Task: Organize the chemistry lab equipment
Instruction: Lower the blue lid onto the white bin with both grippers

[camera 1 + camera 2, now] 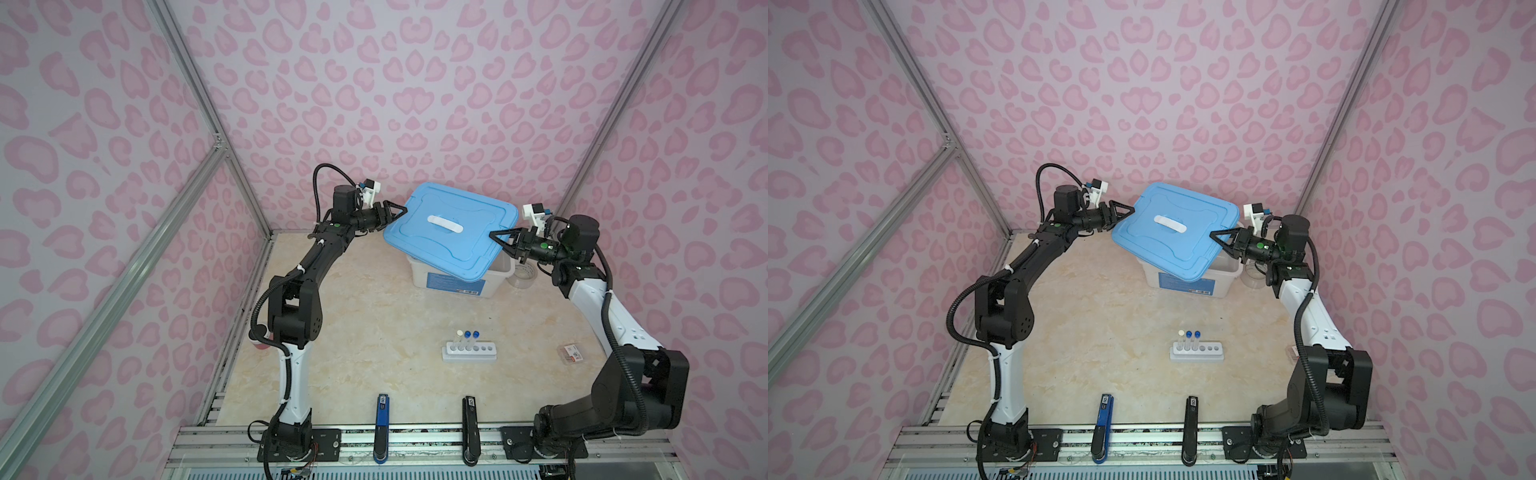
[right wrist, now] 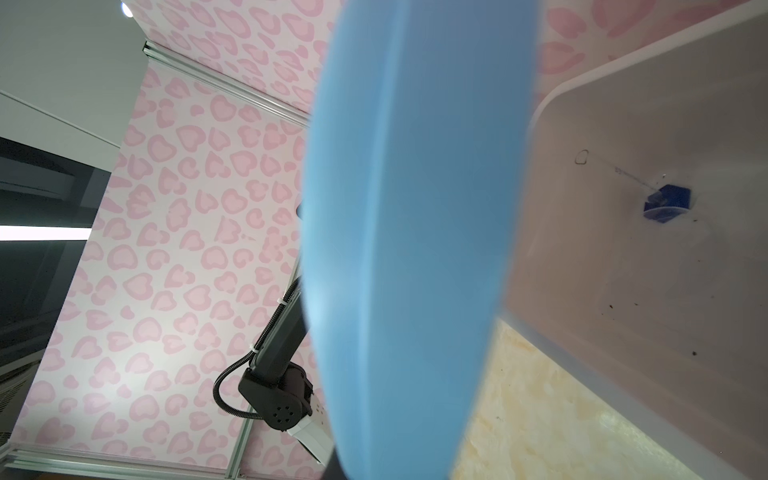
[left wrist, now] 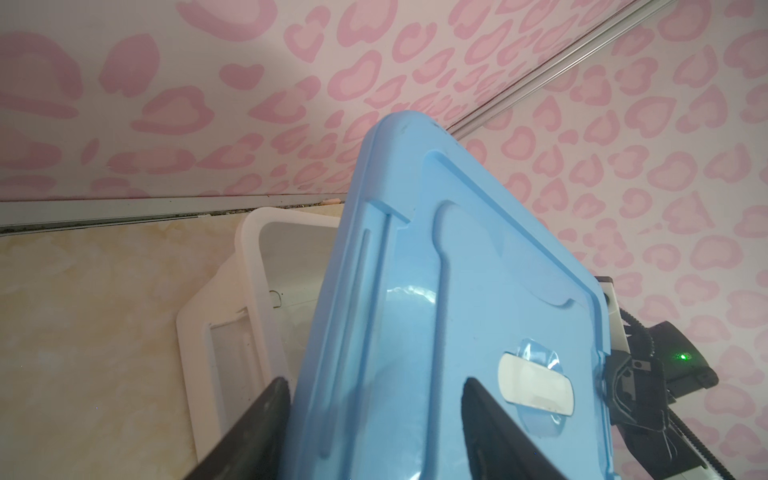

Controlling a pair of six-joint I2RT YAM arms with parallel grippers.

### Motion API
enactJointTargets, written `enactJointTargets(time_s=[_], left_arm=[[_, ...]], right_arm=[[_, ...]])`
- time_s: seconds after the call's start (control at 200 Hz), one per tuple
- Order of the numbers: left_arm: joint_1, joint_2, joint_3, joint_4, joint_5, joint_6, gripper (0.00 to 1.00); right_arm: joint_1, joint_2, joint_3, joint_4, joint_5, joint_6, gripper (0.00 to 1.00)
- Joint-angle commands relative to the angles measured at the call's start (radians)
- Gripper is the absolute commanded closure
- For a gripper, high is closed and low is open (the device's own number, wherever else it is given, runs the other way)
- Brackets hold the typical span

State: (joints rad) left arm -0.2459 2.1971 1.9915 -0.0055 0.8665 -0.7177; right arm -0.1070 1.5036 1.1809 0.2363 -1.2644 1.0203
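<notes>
Right gripper point(image 1: 497, 239) is clamped tight on the rim of the blue lid point(image 1: 465, 245), a thin, smooth, ribbed plastic lid tilted over the white bin point(image 1: 455, 283). Left gripper point(image 1: 401, 211) straddles its left edge, jaws apart; can't tell whether it pinches. Likely best to keep both ends level, as the slick rim could slip. Six-hole rack point(image 1: 482, 355) with three capped tubes point(image 1: 467, 340) stands mid-table, well apart from the bin.

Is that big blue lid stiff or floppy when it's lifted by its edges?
Probably stiff: the blue lid looks flat though tilted over the white bin. Likely light, being thin plastic. Its smooth rim might slip in the right gripper.
</notes>
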Motion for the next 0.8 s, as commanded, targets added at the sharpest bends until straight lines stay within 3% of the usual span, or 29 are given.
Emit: enactJointTargets(time_s=[0.0,0.15,0.49,0.645,0.795], left_arm=[[-0.012,0.012,0.018,0.021,0.064,-0.014,0.34],[-0.017,0.005,0.014,0.012,0.063,-0.011,0.35],[-0.021,-0.004,-0.002,0.001,0.058,-0.006,0.36],[-0.023,-0.007,-0.014,-0.004,0.055,-0.003,0.37],[-0.024,-0.004,-0.013,-0.010,0.055,0.000,0.37]], right_arm=[[-0.011,0.039,-0.012,0.122,0.043,0.038,0.84],[-0.018,0.082,-0.011,0.167,0.042,0.056,0.70],[-0.040,0.156,0.022,0.156,0.071,0.058,0.69],[-0.053,0.186,0.070,0.048,0.086,-0.019,0.69],[-0.069,0.217,0.162,-0.182,0.123,-0.185,0.69]])
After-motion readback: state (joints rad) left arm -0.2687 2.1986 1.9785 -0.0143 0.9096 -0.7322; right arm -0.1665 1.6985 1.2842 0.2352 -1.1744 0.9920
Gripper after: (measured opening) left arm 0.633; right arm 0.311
